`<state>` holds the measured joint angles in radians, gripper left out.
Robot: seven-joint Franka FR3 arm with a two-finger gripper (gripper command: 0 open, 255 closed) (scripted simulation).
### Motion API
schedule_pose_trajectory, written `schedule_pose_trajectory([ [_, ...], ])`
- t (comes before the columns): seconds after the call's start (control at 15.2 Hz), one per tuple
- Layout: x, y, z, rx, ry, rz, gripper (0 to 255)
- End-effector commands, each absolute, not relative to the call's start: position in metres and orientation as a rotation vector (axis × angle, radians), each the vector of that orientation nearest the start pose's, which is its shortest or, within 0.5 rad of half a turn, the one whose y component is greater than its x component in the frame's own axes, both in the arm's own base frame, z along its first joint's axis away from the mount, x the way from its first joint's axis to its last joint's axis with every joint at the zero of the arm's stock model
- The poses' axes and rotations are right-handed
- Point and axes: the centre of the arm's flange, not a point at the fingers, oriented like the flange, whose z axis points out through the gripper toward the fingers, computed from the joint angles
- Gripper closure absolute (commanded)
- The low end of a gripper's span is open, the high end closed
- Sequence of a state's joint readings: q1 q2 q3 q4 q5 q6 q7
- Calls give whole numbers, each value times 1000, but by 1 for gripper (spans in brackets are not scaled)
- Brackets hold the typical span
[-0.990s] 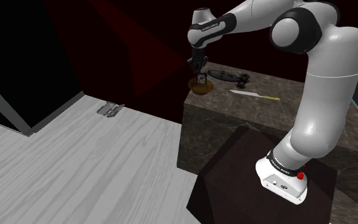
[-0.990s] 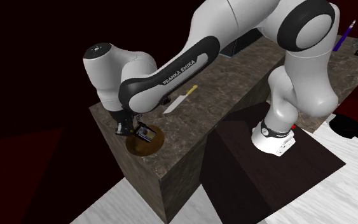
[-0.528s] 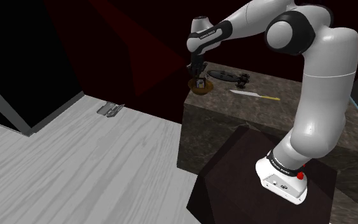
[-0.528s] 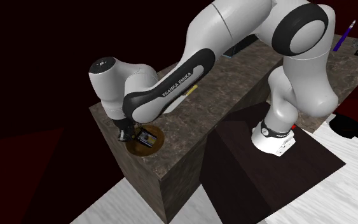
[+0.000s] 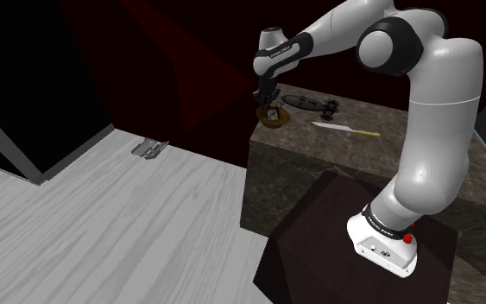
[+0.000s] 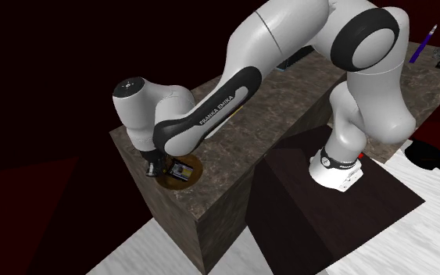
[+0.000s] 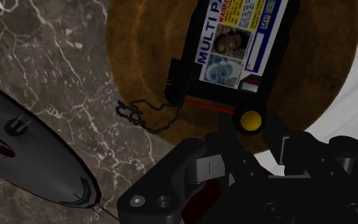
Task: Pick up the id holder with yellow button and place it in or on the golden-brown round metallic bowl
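On the stone counter (image 7: 44,95) the brown bowl (image 7: 139,63) already has the id holder (image 7: 241,38) lying in it, card face up; my pincer (image 7: 252,132) grips its button end; only releasing and withdrawing seem left.

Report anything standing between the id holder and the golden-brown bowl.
Nothing visible does. The id holder is already over the bowl, with its yellow-button end right at the gripper.

counter (image 7: 44,83): veined stone | bowl (image 7: 142,57): matt brown | id holder (image 7: 241,38): smooth black
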<state>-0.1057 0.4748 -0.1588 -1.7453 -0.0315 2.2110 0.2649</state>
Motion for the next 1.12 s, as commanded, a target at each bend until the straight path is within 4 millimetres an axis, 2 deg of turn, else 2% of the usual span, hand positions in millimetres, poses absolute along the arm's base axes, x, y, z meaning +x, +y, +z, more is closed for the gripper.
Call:
schedule_pose_trajectory([
  [0.0,639,-164,303,-3141,792,14,255],
  [0.07,639,-164,303,-3141,792,14,255],
  [0.13,639,-164,303,-3141,792,14,0],
  [0.46,639,-164,303,-3141,792,14,0],
  [0.73,640,-160,353,-3141,792,14,0],
  [1.06,640,-160,353,-3141,792,14,0],
])
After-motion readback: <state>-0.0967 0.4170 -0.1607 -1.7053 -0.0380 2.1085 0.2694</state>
